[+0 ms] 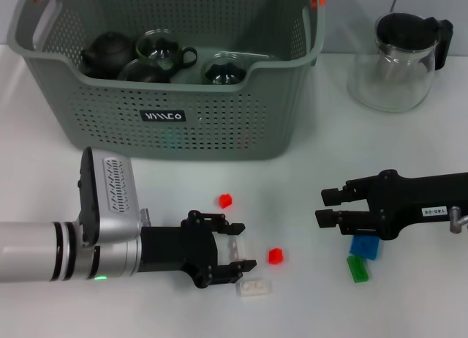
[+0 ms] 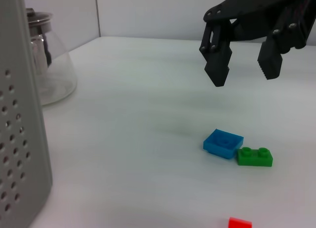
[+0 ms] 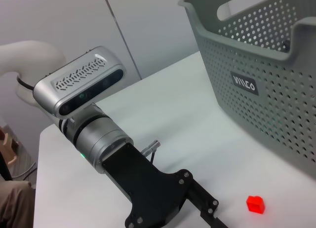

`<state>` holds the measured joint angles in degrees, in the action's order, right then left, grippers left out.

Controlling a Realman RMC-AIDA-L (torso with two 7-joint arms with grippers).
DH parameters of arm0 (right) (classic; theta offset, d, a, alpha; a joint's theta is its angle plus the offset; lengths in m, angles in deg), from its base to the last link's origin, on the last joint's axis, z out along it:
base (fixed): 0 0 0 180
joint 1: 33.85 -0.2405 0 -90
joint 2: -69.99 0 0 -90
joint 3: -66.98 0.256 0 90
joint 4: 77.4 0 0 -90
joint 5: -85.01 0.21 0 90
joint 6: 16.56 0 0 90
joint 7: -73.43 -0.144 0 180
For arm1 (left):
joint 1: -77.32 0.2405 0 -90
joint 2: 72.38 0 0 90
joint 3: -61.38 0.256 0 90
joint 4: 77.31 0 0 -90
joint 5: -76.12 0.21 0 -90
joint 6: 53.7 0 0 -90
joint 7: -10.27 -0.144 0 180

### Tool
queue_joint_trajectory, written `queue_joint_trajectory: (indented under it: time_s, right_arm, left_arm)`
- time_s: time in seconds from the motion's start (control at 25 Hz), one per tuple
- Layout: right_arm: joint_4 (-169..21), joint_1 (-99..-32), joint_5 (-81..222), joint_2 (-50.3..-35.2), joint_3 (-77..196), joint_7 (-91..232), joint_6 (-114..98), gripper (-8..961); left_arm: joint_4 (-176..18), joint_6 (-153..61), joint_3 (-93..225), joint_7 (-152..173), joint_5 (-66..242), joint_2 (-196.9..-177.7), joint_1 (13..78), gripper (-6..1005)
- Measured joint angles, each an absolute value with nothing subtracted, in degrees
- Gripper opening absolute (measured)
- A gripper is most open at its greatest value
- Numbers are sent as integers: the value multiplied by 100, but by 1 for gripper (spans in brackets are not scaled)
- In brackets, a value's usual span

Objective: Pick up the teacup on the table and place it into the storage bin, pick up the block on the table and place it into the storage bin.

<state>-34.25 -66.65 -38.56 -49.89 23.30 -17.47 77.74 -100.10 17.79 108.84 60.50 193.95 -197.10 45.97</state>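
The grey-green storage bin (image 1: 175,118) stands at the back of the white table (image 1: 292,177) and holds a dark teapot (image 1: 107,53) and several teacups (image 1: 162,51). No teacup shows on the table. My left gripper (image 1: 240,246) is open and low over the table, its jaws on either side of a pale block (image 1: 234,246). A white block (image 1: 254,287) lies just in front of it. Red blocks lie at its far side (image 1: 225,200) and to its right (image 1: 275,255). My right gripper (image 1: 325,207) is open and empty, beside a blue block (image 1: 363,247) and a green block (image 1: 357,268).
A glass pitcher (image 1: 398,60) with a black lid stands at the back right. The left wrist view shows the right gripper (image 2: 242,65) above the blue block (image 2: 223,142) and the green block (image 2: 254,157). The right wrist view shows the bin (image 3: 266,80) and a red block (image 3: 255,204).
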Motion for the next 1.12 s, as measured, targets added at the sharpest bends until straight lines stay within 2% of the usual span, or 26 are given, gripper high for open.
queue_joint_trajectory:
  time_s: [0.84,1.12]
  right_arm:
    - [-3424,-6645,-3857,-4986,2330,-1745,7774,463]
    - [-3424,-6649,-3857,-4962,2332,-1763,7787,462]
  left_arm:
    - [-10071,1811,10873,6298,19399,-19684,4558,407]
    - [-11265,3140,10564,7276,19367,-19590,4978,400]
